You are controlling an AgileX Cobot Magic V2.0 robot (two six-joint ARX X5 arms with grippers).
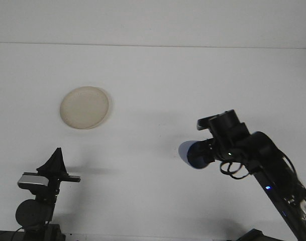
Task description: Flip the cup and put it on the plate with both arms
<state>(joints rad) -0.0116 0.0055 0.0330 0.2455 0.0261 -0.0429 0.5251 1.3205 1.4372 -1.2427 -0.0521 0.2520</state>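
Note:
A blue cup (192, 153) is held nearly upright in the air, mouth up, its base tilted left toward the middle of the table. My right gripper (209, 151) is shut on the cup's right side, with the dark wrist behind it. A cream round plate (85, 107) lies flat on the white table at the left, far from the cup. My left gripper (54, 162) stands low at the bottom left, below the plate, its dark fingers meeting in a point with nothing in them.
The white table (158, 80) runs back to a pale wall edge at the top. The right arm (278, 186) slants in from the bottom right corner, with cable loops by the wrist.

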